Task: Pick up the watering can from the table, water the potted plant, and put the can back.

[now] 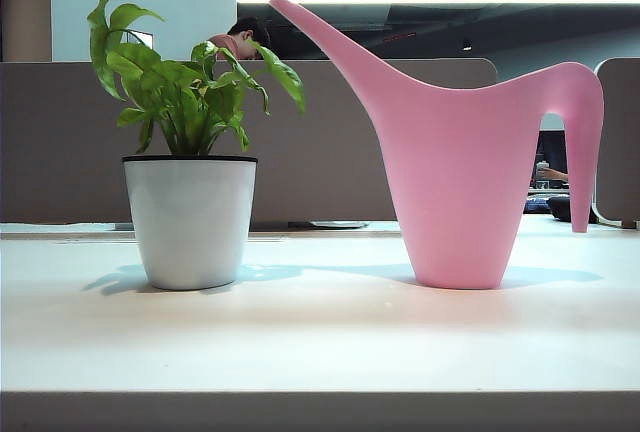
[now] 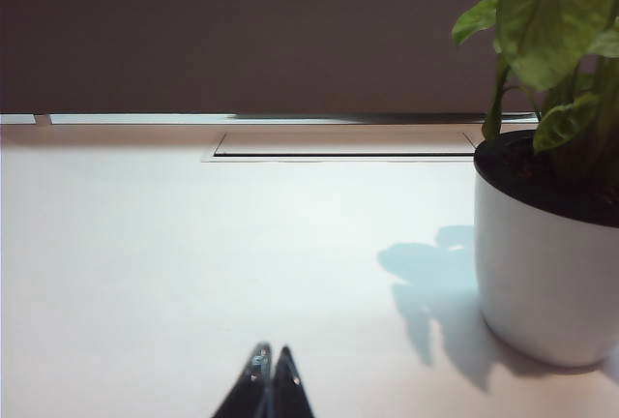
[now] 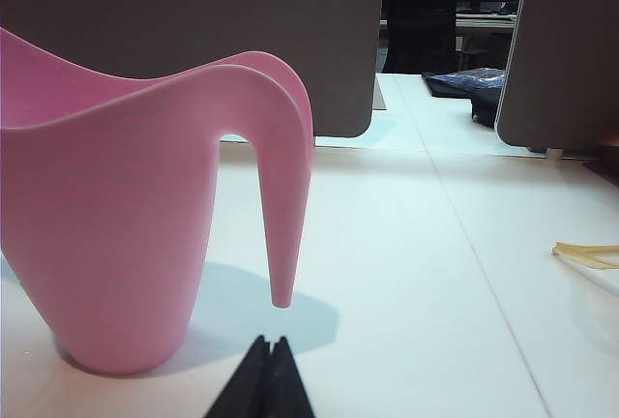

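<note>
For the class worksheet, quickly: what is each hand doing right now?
Left hand: closed, holding nothing, low over the table near the potted plant.
Right hand: closed, empty, just short of the watering can.

I see the surface [image 1: 320,342], pale cream and flat, with two things standing upright on it: the potted plant [image 1: 189,217] at nine o'clock and the watering can [image 1: 460,182] at three o'clock, well apart, each casting a soft shadow onto the top.
</note>
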You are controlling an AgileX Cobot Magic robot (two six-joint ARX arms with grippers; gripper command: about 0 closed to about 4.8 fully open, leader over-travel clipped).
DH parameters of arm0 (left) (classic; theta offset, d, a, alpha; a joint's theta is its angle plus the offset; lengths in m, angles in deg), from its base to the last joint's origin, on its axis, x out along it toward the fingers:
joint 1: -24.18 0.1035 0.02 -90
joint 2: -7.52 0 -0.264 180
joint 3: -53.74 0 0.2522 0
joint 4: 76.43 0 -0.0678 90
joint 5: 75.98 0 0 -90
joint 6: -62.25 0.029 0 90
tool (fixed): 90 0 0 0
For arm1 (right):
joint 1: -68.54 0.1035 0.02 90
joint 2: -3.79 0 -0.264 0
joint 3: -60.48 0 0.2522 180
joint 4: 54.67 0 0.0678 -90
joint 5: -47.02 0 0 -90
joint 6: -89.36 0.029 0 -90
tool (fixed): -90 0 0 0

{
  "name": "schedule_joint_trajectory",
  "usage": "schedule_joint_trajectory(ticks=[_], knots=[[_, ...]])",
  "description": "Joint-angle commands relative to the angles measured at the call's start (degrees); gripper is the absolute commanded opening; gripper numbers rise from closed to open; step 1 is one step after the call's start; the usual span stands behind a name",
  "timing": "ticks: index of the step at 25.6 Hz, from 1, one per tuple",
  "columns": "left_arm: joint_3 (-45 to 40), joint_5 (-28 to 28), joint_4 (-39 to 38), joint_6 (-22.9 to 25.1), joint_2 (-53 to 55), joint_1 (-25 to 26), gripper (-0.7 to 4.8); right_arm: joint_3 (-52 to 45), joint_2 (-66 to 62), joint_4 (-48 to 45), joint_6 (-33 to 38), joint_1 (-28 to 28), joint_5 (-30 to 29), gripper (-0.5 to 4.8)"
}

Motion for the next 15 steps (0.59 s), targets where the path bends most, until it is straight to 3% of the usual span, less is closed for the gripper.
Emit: schedule_joint_trajectory(ticks=[1, 10, 15], knots=[[0.1, -0.4, 0.7, 0.0, 0.0, 0.0, -0.05, -0.3, 0.1, -1.4, 0.0, 0.0, -0.1, -0.01], [0.1, -0.4, -0.5, -0.3, 0.0, 0.0, -0.05, -0.3, 0.1, -1.2, 0.0, 0.0, 0.0, -0.01], [1.7, -2.1, -0.9, -8.3, 0.0, 0.0, -0.05, 2.4, 0.1, -1.8, 7.9, 0.0, 0.7, -0.03]])
